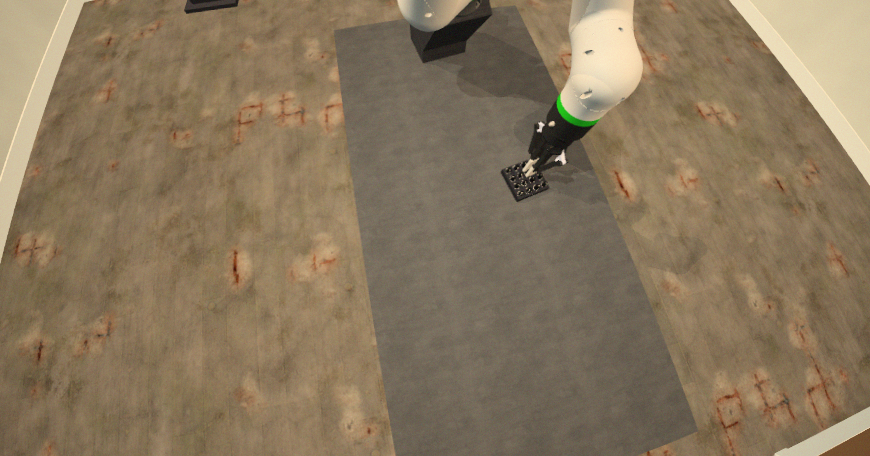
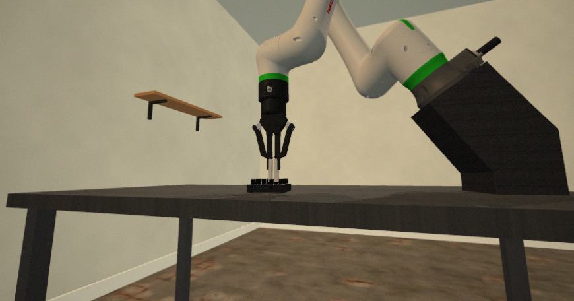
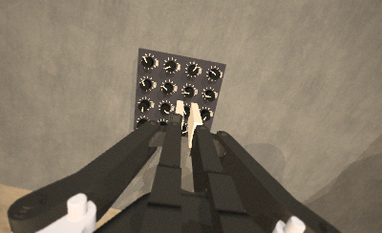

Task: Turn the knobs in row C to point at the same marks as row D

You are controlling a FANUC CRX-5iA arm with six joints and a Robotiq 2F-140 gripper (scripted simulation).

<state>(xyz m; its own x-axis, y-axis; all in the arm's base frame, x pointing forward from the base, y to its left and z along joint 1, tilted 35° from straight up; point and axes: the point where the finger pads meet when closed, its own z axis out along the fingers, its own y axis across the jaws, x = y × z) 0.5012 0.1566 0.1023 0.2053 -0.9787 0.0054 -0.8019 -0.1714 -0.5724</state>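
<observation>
The gripper (image 1: 529, 171) (image 2: 272, 180) (image 3: 185, 112) reaches down to the knob box (image 1: 518, 197) (image 2: 268, 188) (image 3: 158, 74).
We see the box directly below it on the tabletop (image 1: 462, 270) (image 2: 341, 212) (image 3: 75, 72), fingers narrowly apart; we cannot tell whether they grasp a knob.

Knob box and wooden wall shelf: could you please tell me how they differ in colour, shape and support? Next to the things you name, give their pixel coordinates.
The knob box (image 1: 510, 185) (image 2: 266, 188) (image 3: 158, 74) is black; the shelf (image 2: 176, 103) is orange-brown. The box is nearly square; the shelf is long and narrow. The box stands on the table (image 1: 487, 270) (image 2: 281, 212) (image 3: 56, 95); brackets (image 2: 150, 111) support the shelf.
</observation>
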